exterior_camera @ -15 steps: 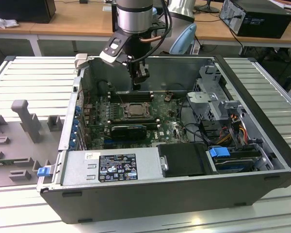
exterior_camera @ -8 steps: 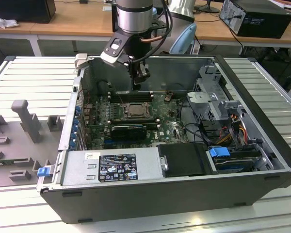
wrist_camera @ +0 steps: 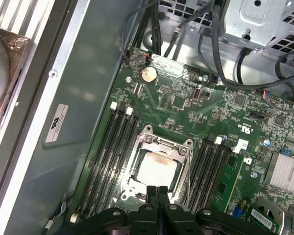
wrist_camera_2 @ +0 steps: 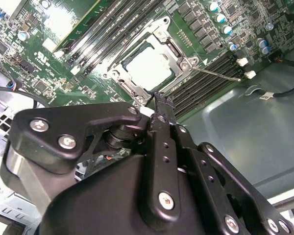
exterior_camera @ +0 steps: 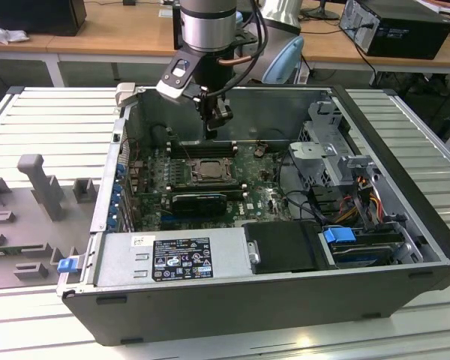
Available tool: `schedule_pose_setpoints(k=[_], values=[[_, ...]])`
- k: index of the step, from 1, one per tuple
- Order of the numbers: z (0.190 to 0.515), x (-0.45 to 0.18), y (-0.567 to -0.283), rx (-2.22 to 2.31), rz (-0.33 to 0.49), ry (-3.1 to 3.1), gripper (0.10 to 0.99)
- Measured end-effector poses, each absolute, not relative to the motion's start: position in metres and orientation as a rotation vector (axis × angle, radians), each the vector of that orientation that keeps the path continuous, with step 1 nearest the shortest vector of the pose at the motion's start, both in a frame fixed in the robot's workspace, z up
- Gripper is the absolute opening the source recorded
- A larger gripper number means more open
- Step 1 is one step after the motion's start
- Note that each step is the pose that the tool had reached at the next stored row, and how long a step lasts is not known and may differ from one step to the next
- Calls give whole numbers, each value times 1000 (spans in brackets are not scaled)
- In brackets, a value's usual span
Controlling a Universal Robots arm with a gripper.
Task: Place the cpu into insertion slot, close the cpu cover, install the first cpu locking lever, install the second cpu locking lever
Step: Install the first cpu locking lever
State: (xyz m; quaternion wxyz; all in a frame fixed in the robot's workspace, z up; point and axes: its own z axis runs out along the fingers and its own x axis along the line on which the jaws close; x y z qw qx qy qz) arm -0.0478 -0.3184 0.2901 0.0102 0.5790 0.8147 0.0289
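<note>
The cpu (wrist_camera: 157, 169) lies flat in the insertion slot (wrist_camera: 137, 183) on the green motherboard, its pale top showing through the window of the cpu cover (wrist_camera: 164, 146), which lies down over it. In the second wrist view the cpu (wrist_camera_2: 149, 68) sits inside the cover (wrist_camera_2: 159, 30), and a thin wire lever (wrist_camera_2: 218, 73) sticks out sideways from the socket's corner. My gripper (wrist_camera: 157, 192) hangs just above the socket's edge, fingers pressed together with nothing between them. In the exterior view the gripper (exterior_camera: 210, 133) hovers above the back side of the socket (exterior_camera: 208, 171).
Long black memory slots (wrist_camera: 112, 152) flank the socket on both sides. A memory module stands in a slot in front of it, a metal drive cage (exterior_camera: 322, 150) and cables to the exterior view's right, and the power supply (exterior_camera: 172, 259) at the case front.
</note>
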Motion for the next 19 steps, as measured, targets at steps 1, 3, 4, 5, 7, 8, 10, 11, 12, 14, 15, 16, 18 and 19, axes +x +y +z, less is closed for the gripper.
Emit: schedule_pose_setpoints(k=[1,3,4,5,7,8,10,11,12,14,15,16,18,19], values=[[290,-48,-318,1803,90,2546,106],[290,-48,-318,1794,90,2553,106],[290,-48,-318,1786,90,2559,106],[290,-48,-318,1774,91,2567,106],[290,-48,-318,1760,91,2578,106],[290,-48,-318,1752,91,2583,106],[290,-48,-318,1736,91,2594,106],[290,-48,-318,1731,91,2598,106],[290,-48,-319,1728,91,2599,106],[290,-48,-318,1717,91,2608,106],[290,-48,-319,1710,91,2612,106],[290,-48,-319,1706,91,2615,106],[290,-48,-319,1691,92,2625,106],[290,-48,-319,1685,92,2629,106]])
